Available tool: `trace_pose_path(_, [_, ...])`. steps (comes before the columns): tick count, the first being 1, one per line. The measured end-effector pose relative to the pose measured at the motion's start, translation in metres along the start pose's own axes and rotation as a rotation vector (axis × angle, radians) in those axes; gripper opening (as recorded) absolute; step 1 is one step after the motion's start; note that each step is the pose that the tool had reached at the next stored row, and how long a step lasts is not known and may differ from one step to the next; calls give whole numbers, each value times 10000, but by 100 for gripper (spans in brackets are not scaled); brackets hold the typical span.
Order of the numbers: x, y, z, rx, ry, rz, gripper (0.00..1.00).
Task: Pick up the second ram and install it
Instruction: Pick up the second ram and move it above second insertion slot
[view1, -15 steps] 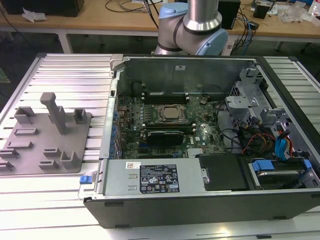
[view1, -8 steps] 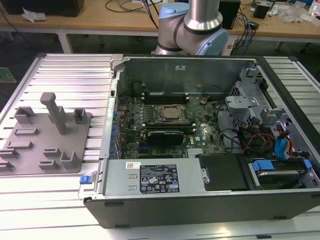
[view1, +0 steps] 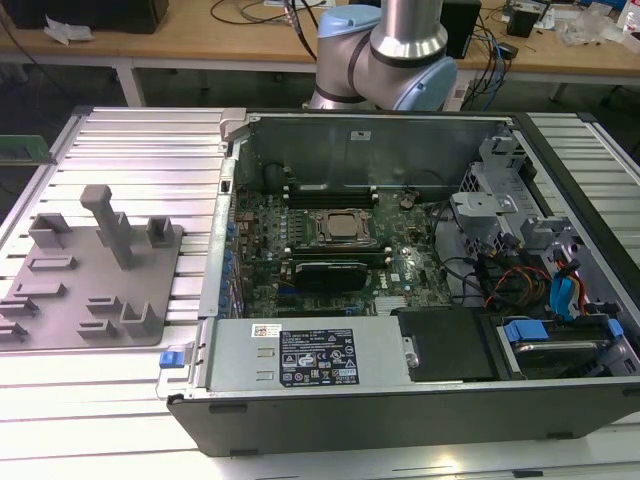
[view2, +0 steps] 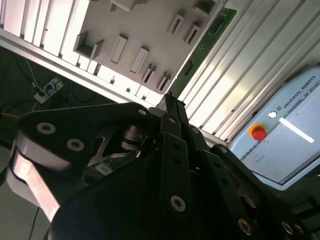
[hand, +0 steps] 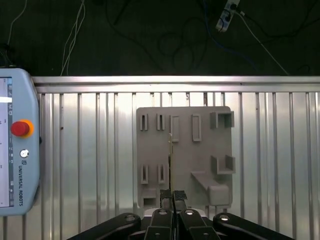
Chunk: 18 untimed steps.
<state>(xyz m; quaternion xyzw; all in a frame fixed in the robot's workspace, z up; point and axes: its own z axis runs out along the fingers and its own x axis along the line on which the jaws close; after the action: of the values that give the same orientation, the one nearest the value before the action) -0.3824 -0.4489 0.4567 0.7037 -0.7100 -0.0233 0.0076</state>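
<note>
Exterior view: my arm stands behind the open case, which lies on its side on the ribbed table. The board inside faces up, with the processor socket near its middle. A grey fixture lies flat on the table, beside the case toward the exterior view's left and apart from it. First wrist view: my claw is clenched on the ram, the two fingertips drawn close with the stick between them. The ram shows edge-on as a thin line reaching out from the tips. It lines up over the fixture among its slots; whether it touches the fixture I cannot tell. The fixture rests on the table. A pendant with a red button lies on the same table, well apart from the fixture. Second wrist view: the ram shows its flat green face, one end gripped at the tip of my claw. The rest runs out straight, passing alongside the fixture and over the table. The pendant and its button show past my black linkage.
</note>
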Motion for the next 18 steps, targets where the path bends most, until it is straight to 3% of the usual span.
trace_pose_path(9, [-2,-235,-11,-1,0,3,9])
trace_pose_path(18, [-5,-587,-26,-2,1,8,9])
